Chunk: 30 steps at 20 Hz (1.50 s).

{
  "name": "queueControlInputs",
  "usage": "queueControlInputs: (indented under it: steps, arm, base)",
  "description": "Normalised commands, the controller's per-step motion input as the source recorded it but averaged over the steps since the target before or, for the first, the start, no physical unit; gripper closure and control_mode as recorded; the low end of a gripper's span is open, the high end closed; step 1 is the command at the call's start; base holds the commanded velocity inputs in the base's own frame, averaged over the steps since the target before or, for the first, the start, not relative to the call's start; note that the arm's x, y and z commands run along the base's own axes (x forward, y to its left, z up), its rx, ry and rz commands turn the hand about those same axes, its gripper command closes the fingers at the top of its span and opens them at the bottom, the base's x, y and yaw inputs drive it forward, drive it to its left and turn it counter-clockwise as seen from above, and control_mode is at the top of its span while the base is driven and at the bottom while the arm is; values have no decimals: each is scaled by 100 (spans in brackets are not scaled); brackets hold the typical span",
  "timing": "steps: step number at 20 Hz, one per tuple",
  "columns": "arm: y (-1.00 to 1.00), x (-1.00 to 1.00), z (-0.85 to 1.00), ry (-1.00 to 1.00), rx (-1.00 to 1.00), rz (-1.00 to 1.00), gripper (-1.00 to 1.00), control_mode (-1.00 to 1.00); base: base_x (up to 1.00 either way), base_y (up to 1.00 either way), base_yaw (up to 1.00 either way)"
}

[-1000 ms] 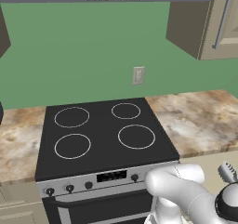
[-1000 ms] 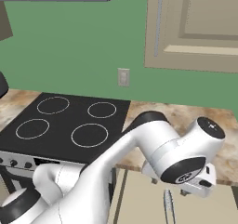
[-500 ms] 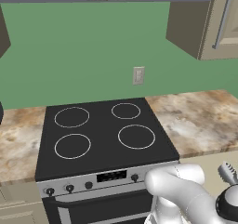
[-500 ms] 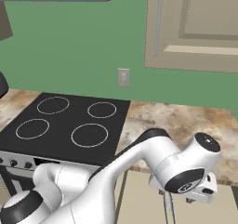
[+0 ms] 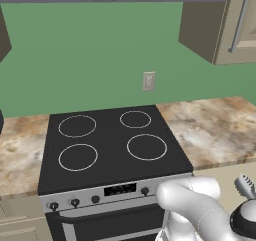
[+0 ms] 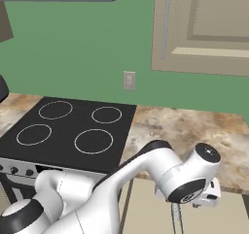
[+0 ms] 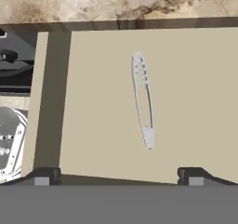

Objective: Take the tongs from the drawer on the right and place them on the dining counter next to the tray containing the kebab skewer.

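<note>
Marbled brown-and-cream stone is forming the tabletop (image 5: 215,132) that is flanking the black stove (image 5: 112,147) on both sides, below a green wall carrying a white outlet (image 6: 129,80). Beige upper cabinets (image 6: 204,29) are hanging at the right. Below the tabletop to the right of the stove, the drawer (image 7: 186,102) is standing pulled open, showing a flat beige-tan floor. The tongs (image 7: 143,100) are lying flat on that floor near its middle, lengthwise, touching nothing else. The gripper (image 7: 121,175) is hovering above the drawer, looking down into it, with its fingers (image 7: 44,175) standing wide apart and gripping nothing, well clear of the tongs.
</note>
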Motion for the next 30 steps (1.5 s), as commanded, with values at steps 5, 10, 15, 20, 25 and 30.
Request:
queueControlInputs:
  steps: [5,10,15,20,25,30]
  arm:
    - [0,14,-44,-1,-1,5,-100,-100]
    - [0,12,-45,0,-3,6,-100,-100]
    - [0,7,-43,0,-7,4,-100,-100]
    - [0,3,-42,0,-6,3,-100,-100]
    - [-2,0,-42,-3,0,1,-100,-100]
    - [-31,6,-7,-9,3,0,-100,-100]
  base:
    - [0,0,0]
    - [0,0,0]
    - [0,0,0]
    - [0,0,0]
    - [0,0,0]
    - [0,0,0]
